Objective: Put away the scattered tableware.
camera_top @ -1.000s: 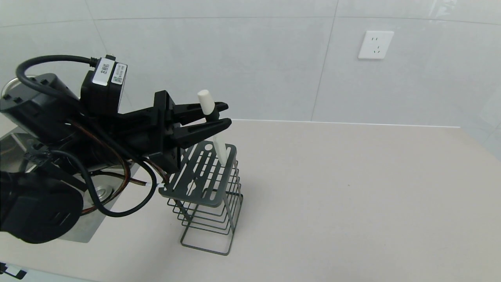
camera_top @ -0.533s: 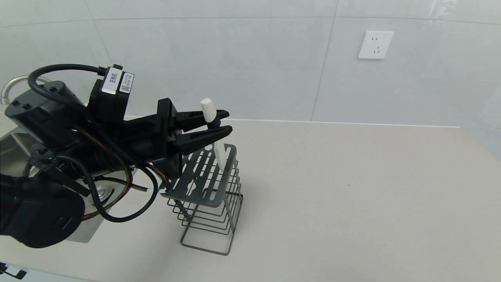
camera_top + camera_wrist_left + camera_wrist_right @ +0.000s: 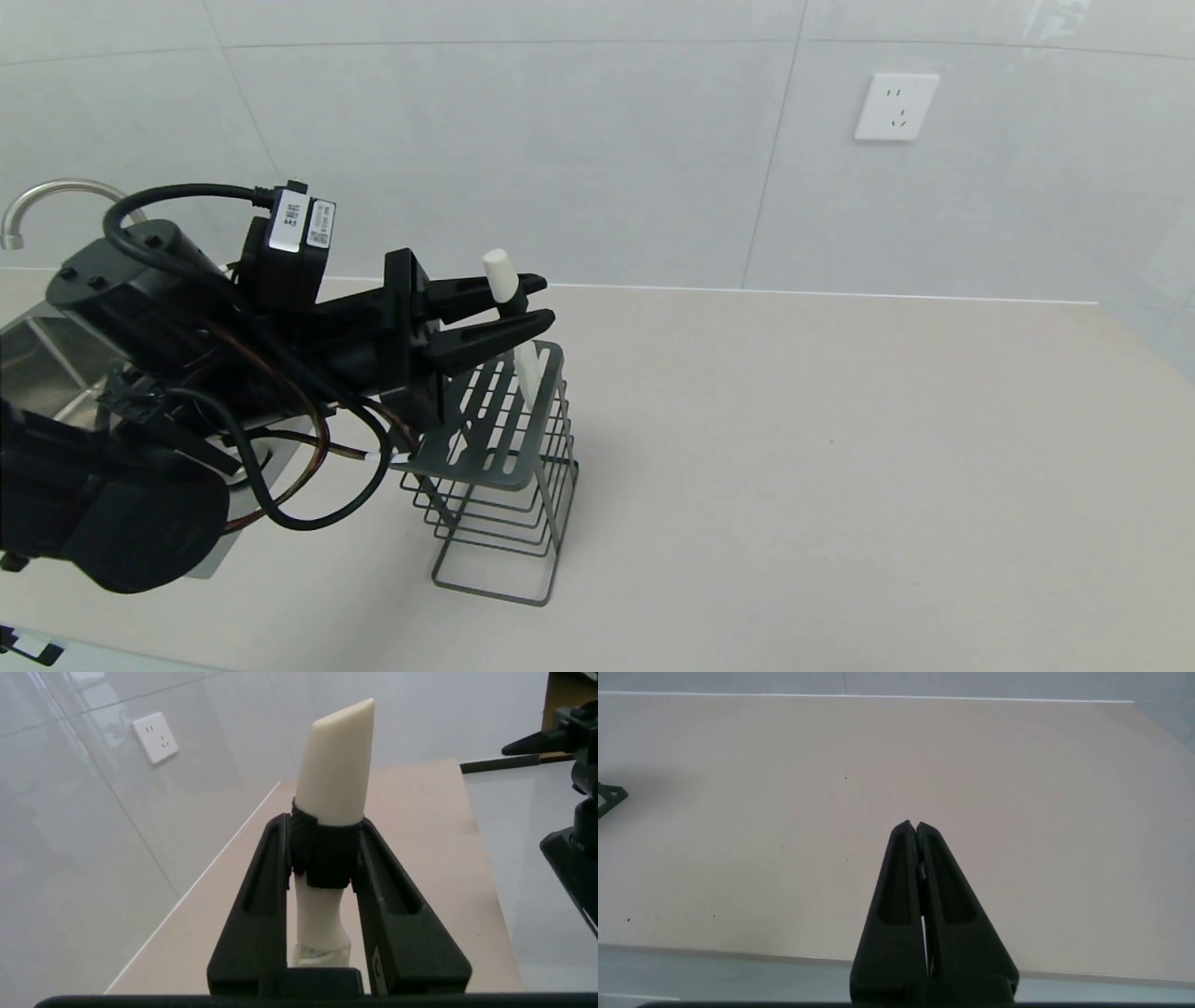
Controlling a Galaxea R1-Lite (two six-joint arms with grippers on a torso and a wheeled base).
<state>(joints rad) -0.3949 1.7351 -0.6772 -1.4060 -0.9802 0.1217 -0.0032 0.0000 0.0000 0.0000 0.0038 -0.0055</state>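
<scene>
Left gripper (image 3: pixel 537 303) is closed tight on a white utensil handle (image 3: pixel 499 271), its two black fingers pinching the shaft a little below the rounded top end. In the left wrist view the same gripper (image 3: pixel 324 845) clamps the handle (image 3: pixel 338 756) between ribbed pads, and the handle stands out beyond the fingertips. The handle is held nearly upright, leaning slightly, directly above the rack. Behind and below the left arm, at the far left, lies a steel sink (image 3: pixel 42 359) with a curved faucet (image 3: pixel 47 191) rising above it

Just right of the sink, a dark wire rack (image 3: pixel 512 467) stands on the beige countertop (image 3: pixel 840 467). It has a slotted metal plate on top and an open wire frame beneath. The white shaft's lower end reaches the plate at its far right corner; whether it has passed through a slot cannot be told

Farther right the countertop runs to the pale tiled wall, where a white wall socket (image 3: pixel 896 107) sits high up. The right gripper (image 3: pixel 917 831) hangs above the countertop with its fingers pressed together and nothing between them
</scene>
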